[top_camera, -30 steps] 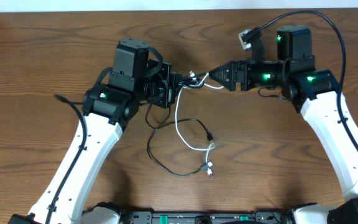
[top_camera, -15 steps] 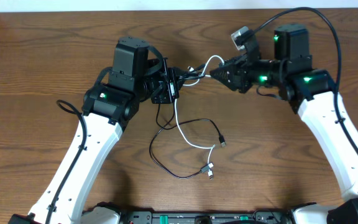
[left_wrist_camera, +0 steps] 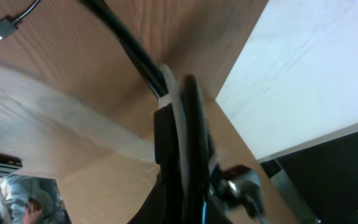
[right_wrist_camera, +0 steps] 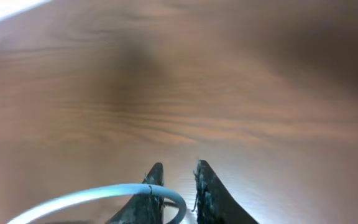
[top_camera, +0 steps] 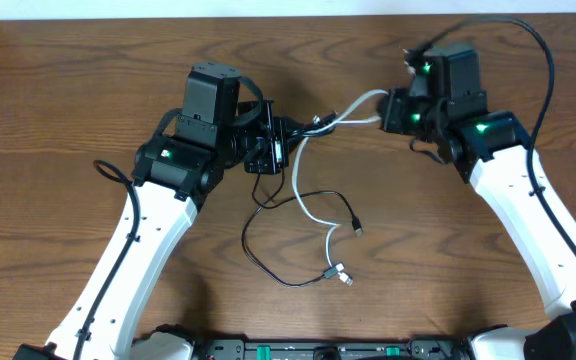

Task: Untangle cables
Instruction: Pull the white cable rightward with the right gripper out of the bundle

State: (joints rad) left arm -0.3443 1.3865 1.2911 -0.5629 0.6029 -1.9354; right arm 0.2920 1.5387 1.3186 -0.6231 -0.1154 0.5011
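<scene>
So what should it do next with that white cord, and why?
Probably draw the right claw slightly away from the left claw. The right one seems to pinch the white cable, which runs to the tangle gripped by the left; a gentle pull might slide that strand out.

**Dark wood under even light**

A brown wooden table [top_camera: 418, 280] fills nearly the whole overhead view, its grain running left to right in dark streaks. Along the far edge lies a narrow white band [top_camera: 168, 10] – wall or floor, it cannot be told. From the left wrist view a pale white surface [left_wrist_camera: 316, 68] spreads beyond the table's edge, with a dark area below it. Soft glare brightens the wood – no hard shadows
</scene>
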